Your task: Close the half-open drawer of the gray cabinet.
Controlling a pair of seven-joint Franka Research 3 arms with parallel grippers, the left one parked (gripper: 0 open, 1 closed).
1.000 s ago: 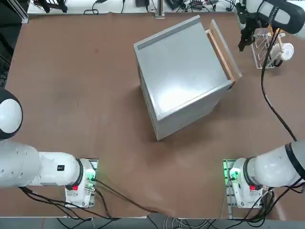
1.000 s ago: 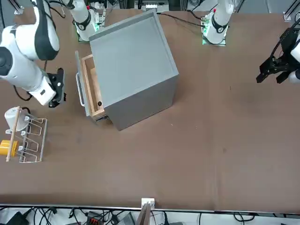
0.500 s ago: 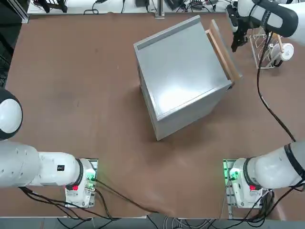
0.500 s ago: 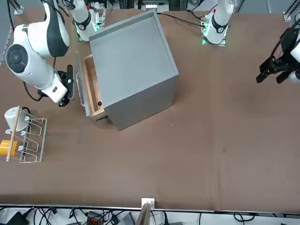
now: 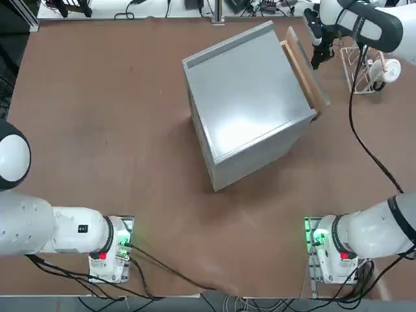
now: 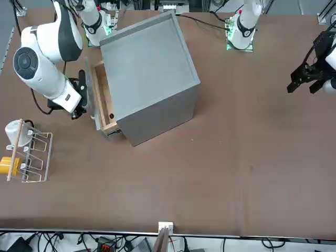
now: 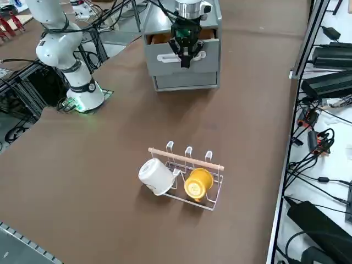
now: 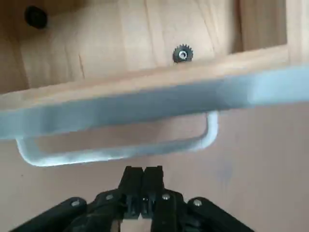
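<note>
The gray cabinet (image 5: pixel 247 104) (image 6: pixel 149 63) stands turned at an angle mid-table. Its drawer (image 5: pixel 311 66) (image 6: pixel 100 102) (image 7: pixel 212 55) sticks out partway, showing tan wooden sides and a wooden floor (image 8: pixel 120 43) with a black round piece and a small dark gear on it. My right gripper (image 5: pixel 316 62) (image 6: pixel 84 101) (image 7: pixel 185 59) (image 8: pixel 143 175) is shut with nothing in it. It points at the drawer's gray front panel (image 8: pixel 145 104), fingertips just short of the pale bar handle (image 8: pixel 116 153). Whether they touch the handle I cannot tell.
A white wire rack (image 7: pixel 190 179) (image 5: pixel 363 65) (image 6: pixel 32 157) holding a white cup (image 7: pixel 157 176) and a yellow cup (image 7: pixel 198 183) stands beside the drawer end of the cabinet, near my arm. Brown tabletop lies open elsewhere.
My right gripper has moved from beside the wire rack toward the drawer front, ending close to the handle. The drawer sticks out as far as before.
</note>
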